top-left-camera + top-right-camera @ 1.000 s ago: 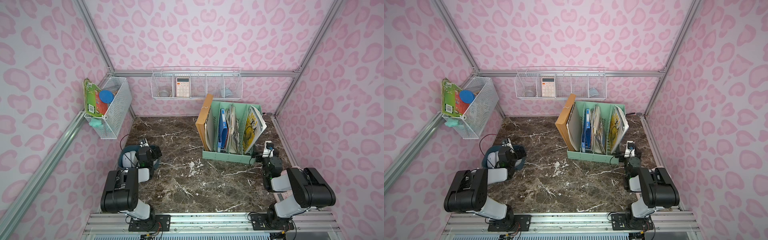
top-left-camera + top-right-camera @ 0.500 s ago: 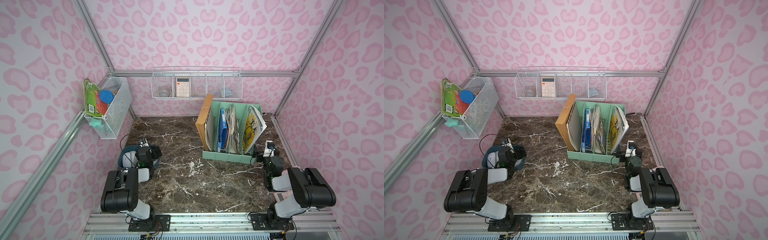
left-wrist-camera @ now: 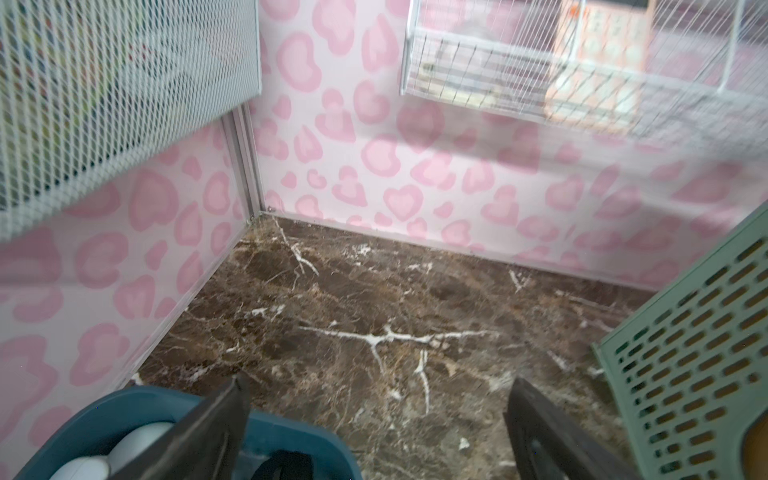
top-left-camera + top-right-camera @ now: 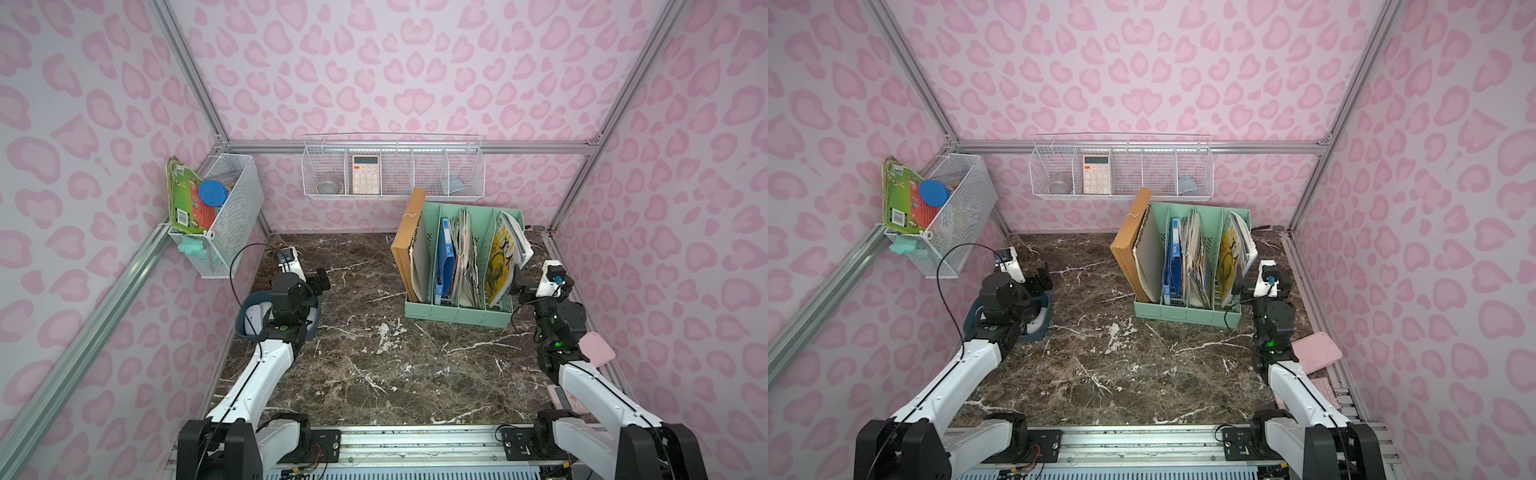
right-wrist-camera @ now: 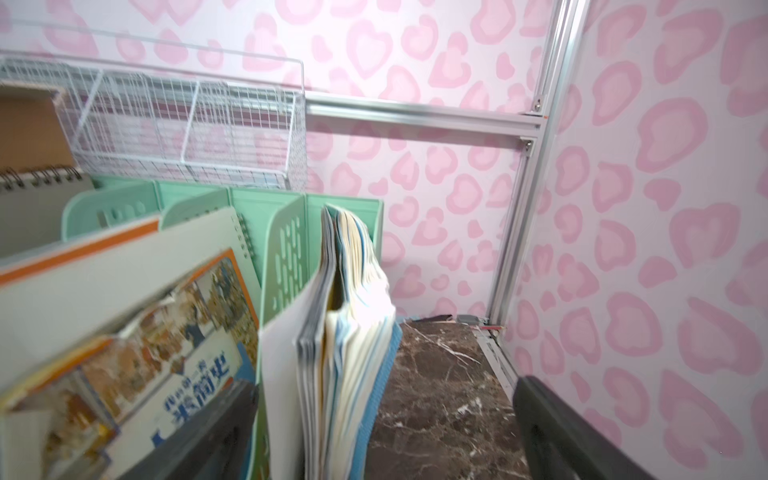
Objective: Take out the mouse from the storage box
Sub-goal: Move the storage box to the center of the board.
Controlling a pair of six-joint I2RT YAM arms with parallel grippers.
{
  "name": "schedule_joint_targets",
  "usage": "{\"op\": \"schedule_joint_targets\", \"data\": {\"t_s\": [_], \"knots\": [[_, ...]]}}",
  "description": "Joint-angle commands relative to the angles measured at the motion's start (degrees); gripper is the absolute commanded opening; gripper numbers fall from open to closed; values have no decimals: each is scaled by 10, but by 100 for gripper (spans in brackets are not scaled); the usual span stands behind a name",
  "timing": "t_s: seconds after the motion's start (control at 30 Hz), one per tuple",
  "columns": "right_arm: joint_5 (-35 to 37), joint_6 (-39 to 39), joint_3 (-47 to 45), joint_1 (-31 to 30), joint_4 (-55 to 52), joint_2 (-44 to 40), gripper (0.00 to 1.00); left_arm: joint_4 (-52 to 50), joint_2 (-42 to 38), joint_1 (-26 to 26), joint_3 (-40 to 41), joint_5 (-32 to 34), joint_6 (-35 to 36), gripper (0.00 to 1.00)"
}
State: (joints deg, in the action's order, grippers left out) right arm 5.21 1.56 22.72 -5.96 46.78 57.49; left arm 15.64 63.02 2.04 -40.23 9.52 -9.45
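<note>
Mouse sits white in the teal storage box at the left edge of the desk, under my left end effector — jaws spread, empty — while the right end effector, likewise spread, hovers beside the file organiser.

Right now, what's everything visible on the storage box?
The storage box is a shallow dark teal-blue tray, plastic by the look, with rounded corners and a smooth rim. It sits flat on the marble table close to the left wall. A white mouse lies inside. The left arm hides most of it from above. The left gripper, fingers open, is over its rim; contact unclear.
</note>
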Motion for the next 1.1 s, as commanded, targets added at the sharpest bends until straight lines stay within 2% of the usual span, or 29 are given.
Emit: {"op": "schedule_joint_targets", "data": {"t_s": [0.0, 0.1, 0.17, 0.2, 0.27, 0.3, 0.4, 0.47, 0.57, 0.63, 0.7, 0.83, 1.07], "knots": [[-11, 94, 57, -1, -159, -42, 100, -190, -28, 1, -63, -20, -117, 100], [18, 195, 92, 0, -276, -82, 100, -307, -55, 1, -116, -25, -199, 100], [69, 301, 85, 9, -344, -116, 100, -393, -75, 0, -138, 5, -272, 100], [61, 340, 72, 26, -362, -135, 100, -443, -85, -2, -148, 31, -318, 99], [-30, 352, 47, 70, -358, -164, 100, -482, -106, -5, -148, 39, -338, 99], [-51, 351, 43, 81, -368, -172, 100, -498, -117, -5, -145, 45, -344, 99], [-68, 328, 53, 80, -408, -179, 100, -553, -139, -10, -129, 98, -374, 100], [-78, 309, 69, 74, -432, -175, 100, -559, -145, -15, -122, 75, -349, 99], [-51, 288, 91, 39, -465, -164, 100, -561, -140, -16, -121, 11, -324, 99], [-14, 274, 102, -5, -476, -158, 100, -545, -124, -15, -120, -47, -289, 99], [24, 266, 109, -50, -480, -153, 100, -557, -98, -14, -134, -77, -285, 99], [79, 257, 119, -135, -479, -135, 100, -604, -38, 4, -172, -87, -276, 99], [100, 268, 114, -247, -476, -88, 100, -613, 40, 17, -181, -112, -275, 99]]}}
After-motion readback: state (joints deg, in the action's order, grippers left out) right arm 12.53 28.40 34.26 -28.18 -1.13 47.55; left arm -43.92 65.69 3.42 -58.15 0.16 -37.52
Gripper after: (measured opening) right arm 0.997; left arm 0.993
